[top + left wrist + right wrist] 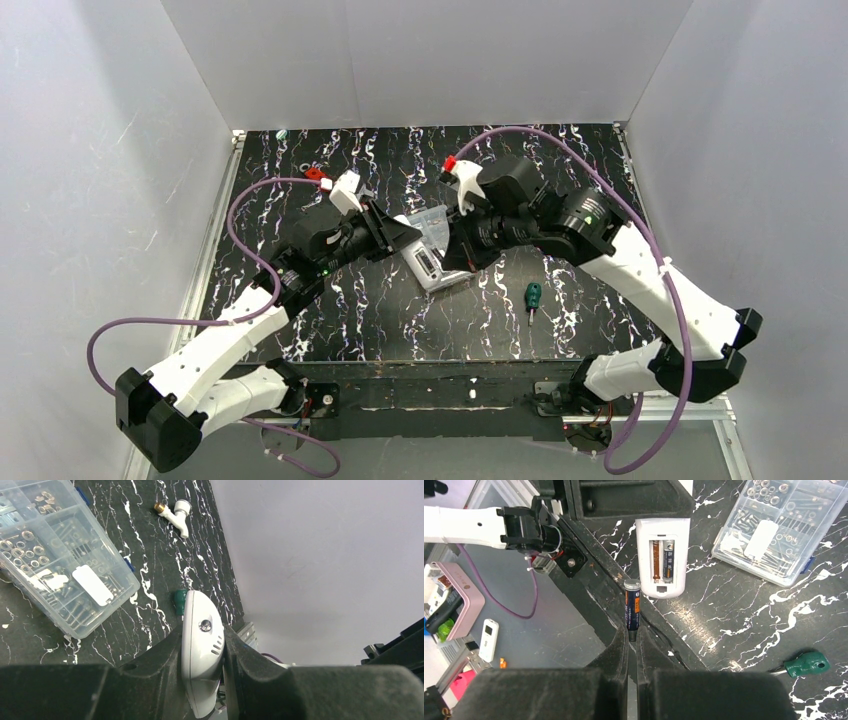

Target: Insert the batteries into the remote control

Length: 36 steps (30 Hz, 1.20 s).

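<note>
Left claw [202,639] clamps the remote control [663,555], right claw [632,636] a battery [632,607] (clear box [779,525], screwdriver [806,664] nearby).

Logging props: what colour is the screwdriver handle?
The screwdriver handle is green, clearest in the right wrist view.

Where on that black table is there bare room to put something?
The near strip between the remote control and the table's front edge, left of the screwdriver, is bare. So is the far right corner. The middle is crowded: remote, clear box, left arm and right arm meet there.
</note>
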### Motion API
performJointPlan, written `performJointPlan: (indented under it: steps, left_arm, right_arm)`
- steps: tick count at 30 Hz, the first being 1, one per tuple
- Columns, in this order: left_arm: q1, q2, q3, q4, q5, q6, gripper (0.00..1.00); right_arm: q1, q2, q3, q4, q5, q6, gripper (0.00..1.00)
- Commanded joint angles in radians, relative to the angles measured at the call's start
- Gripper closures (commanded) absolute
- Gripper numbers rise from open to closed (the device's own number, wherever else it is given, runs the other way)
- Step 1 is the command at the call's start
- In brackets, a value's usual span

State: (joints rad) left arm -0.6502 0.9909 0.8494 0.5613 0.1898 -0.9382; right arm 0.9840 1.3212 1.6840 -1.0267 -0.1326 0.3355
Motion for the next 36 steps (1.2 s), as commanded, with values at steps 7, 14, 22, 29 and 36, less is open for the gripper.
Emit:
performJointPlan:
  steps: [7, 14, 22, 29, 36]
  left_arm:
    - [-0.006, -0.031, 0.0, 0.077, -0.034, -0.043, 1.0]
    - [-0.006, -0.014, 0.011, 0.075, 0.023, -0.072, 1.0]
    - [-0.006, -0.021, 0.024, 0.045, 0.037, -0.086, 1.0]
    - [-0.006, -0.018, 0.026, 0.054, 0.049, -0.102, 1.0]
    - [-0.007, -0.012, 0.033, 0.058, 0.074, -0.118, 1.0]
  right_arm:
    - [0.005, 0.12, 0.088, -0.109, 0.004, 0.056, 0.99]
    - [0.005, 0.13, 0.02, -0.045, 0.03, 0.075, 0.99]
    - [0.005, 0.165, 0.008, -0.011, 0.028, 0.073, 0.99]
    - [0.005, 0.181, 0.01, -0.011, 0.029, 0.065, 0.99]
    - [0.005, 0.196, 0.023, -0.011, 0.048, 0.047, 0.99]
